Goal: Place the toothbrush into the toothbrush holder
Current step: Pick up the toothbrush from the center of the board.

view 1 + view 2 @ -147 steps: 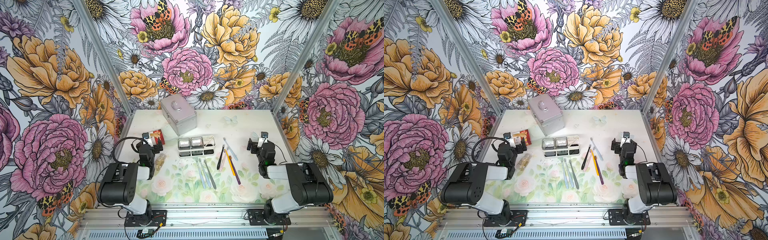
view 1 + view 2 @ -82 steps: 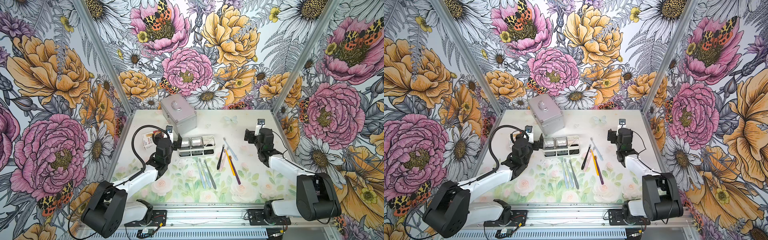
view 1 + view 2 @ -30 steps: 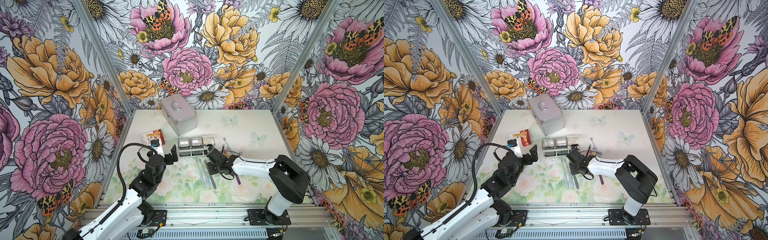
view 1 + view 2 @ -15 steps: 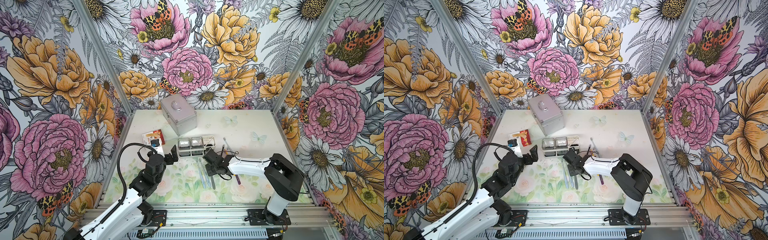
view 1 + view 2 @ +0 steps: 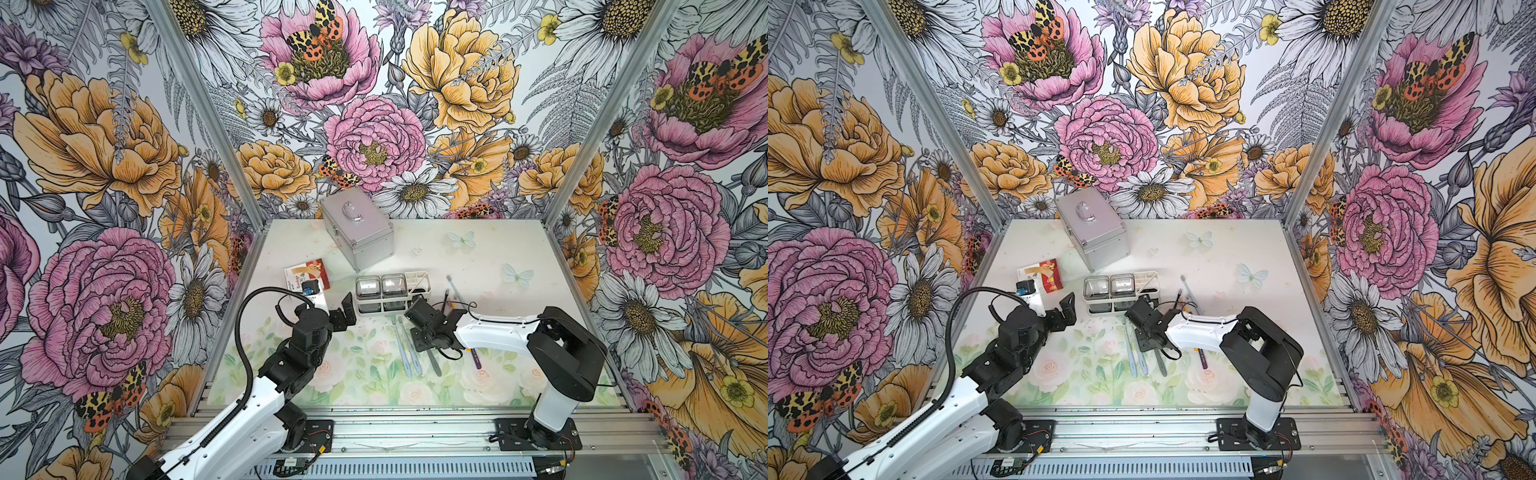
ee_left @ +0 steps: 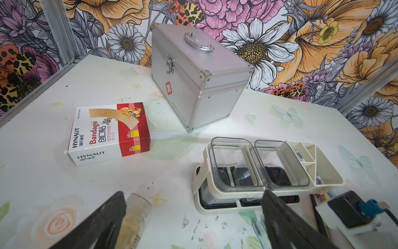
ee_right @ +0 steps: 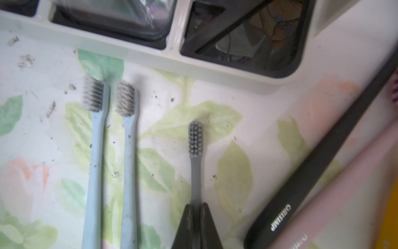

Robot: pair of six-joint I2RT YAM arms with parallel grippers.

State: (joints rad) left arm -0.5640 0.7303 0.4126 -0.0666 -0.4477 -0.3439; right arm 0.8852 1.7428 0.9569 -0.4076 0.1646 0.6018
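Now the right jaws pinch the grey toothbrush [image 7: 195, 163], flat on the bench [image 7: 258, 129] near the holder [image 7: 150, 58], the left jaws hang wide and empty, and next it must go up and into a slot.

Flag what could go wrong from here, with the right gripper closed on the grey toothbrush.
1. The right gripper pinches the grey toothbrush near its head, so the long handle may sag or slip on lifting.
2. A light blue toothbrush lies close beside it and could get nudged.
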